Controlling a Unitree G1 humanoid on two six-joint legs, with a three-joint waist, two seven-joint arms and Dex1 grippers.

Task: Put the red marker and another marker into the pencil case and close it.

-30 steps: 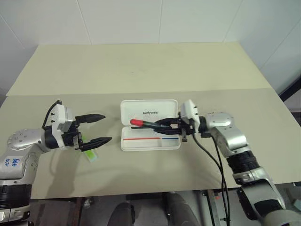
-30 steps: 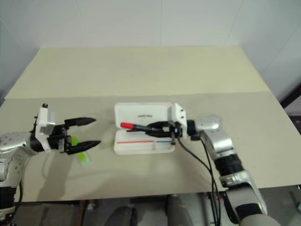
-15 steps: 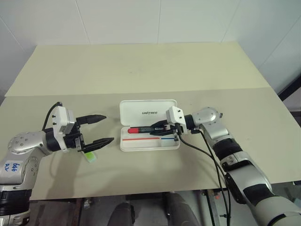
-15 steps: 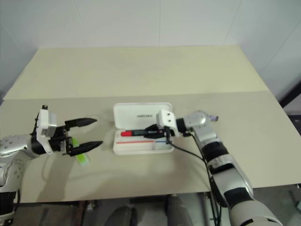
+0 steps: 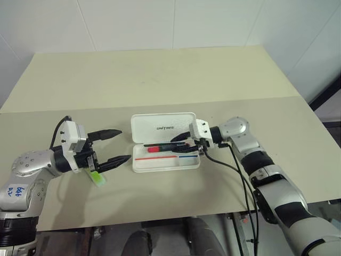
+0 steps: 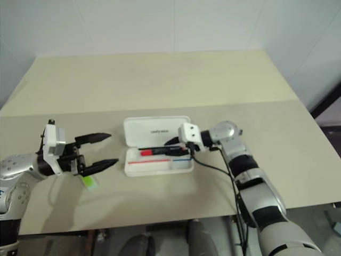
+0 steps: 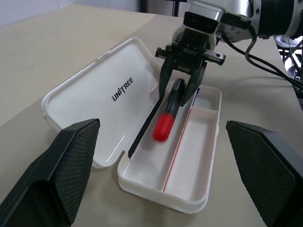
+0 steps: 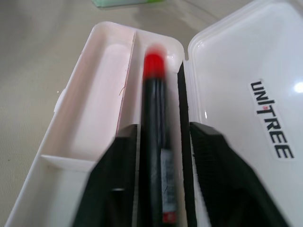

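The white pencil case (image 5: 139, 166) lies open on the table, its "UNITREE" lid (image 5: 162, 127) flat behind the tray. The red marker (image 5: 160, 149) lies lengthwise in the tray's rear compartment, red cap pointing toward my left arm. My right gripper (image 5: 180, 144) is open at the tray's right end. Its fingers (image 8: 116, 179) stand on either side of the black barrel (image 8: 154, 109) with a gap on each side. My left gripper (image 5: 125, 144) is open just above the table, left of the case. The green highlighter (image 5: 98, 177) lies on the table beside its near finger.
The beige table (image 5: 160, 80) stretches wide behind the case, with a seam across it just behind the lid. The table's front edge (image 5: 176, 217) runs close below the case. A black cable (image 5: 234, 170) trails from my right wrist.
My right gripper has carried the red marker down from above the case into the tray and opened its fingers. The left gripper has kept still and open.
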